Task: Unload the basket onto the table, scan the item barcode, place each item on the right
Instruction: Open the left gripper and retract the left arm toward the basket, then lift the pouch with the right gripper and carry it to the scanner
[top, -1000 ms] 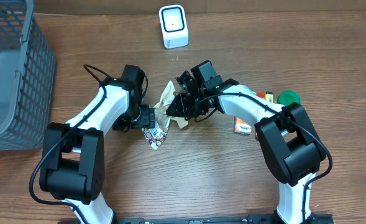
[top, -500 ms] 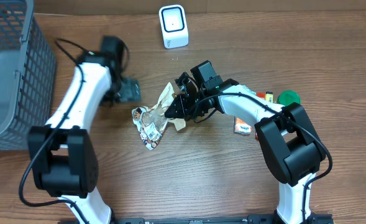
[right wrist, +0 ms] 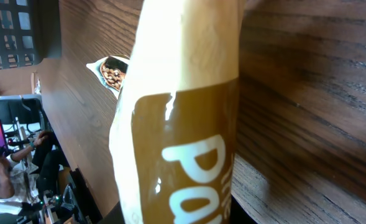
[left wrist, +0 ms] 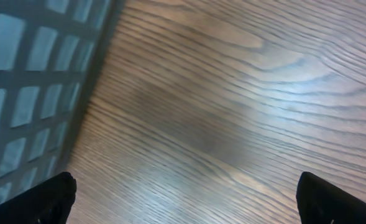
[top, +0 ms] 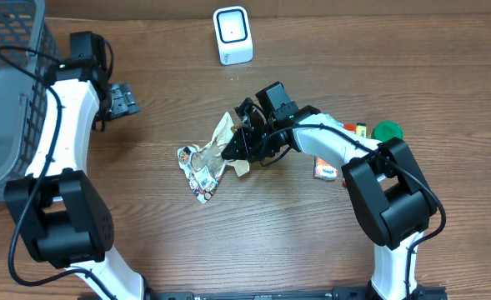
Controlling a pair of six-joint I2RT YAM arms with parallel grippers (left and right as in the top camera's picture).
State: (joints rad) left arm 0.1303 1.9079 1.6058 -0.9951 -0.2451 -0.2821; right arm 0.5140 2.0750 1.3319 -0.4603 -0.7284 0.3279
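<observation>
table [top: 270, 250]: wood | on it: basket [top: 12, 33]; scanner [top: 232, 35]; crumpled packet [top: 200, 171]; green disc [top: 388, 131]; sachet [top: 325, 172]

Occlusions and crops, three views
Pouch [right wrist: 183, 124] fills right wrist view, cropped top and bottom, white lettering cut off low. Left wrist view soft; left fingertips [left wrist: 43, 198] clipped at bottom corners, basket [left wrist: 46, 78] cut by left edge. Overhead: wrapper [top: 202, 173] print too small to read; orange packet [top: 326, 172] partly under right arm [top: 330, 147]

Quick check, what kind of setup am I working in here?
Probably a mock checkout bench in an office lab: a white scanner on the wooden table, a mesh basket at one side, and snack packets.
</observation>
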